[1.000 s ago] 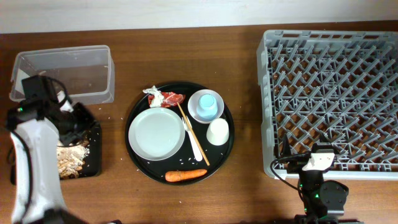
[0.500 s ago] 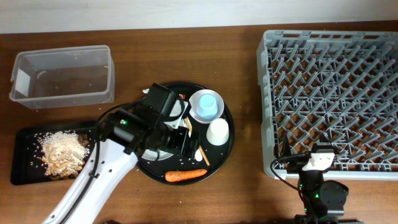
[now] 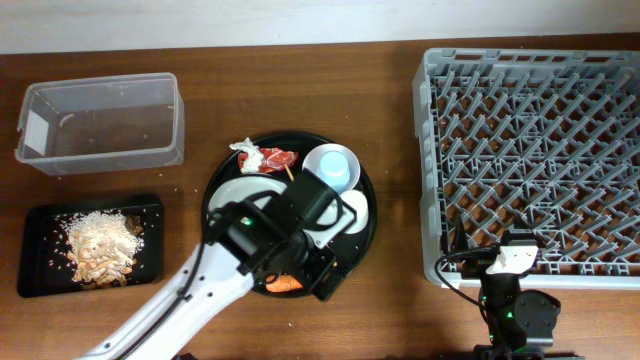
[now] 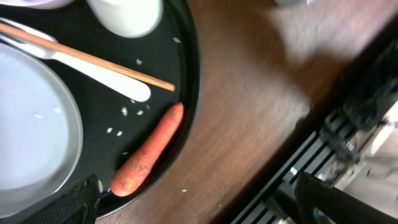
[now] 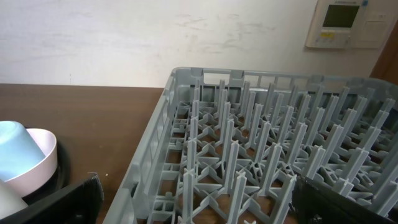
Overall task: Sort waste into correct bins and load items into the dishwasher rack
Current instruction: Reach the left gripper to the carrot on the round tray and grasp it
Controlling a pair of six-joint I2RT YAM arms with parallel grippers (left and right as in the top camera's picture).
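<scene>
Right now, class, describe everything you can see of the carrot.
The carrot is small, orange and tapered, its skin dull and brownish at the thick end. It lies flat on the round black tray, close inside the rim, beside the white plate, with loose rice grains nearby. Nothing grips it.

White tubular left arm (image 3: 170, 305), black joint housings, small green light, right arm (image 3: 515, 315) black with white block, thin black cable loops, green light, left gripper (image 4: 199, 202) and right gripper (image 5: 199, 202) fingers (image 5: 56, 202) matte black
</scene>
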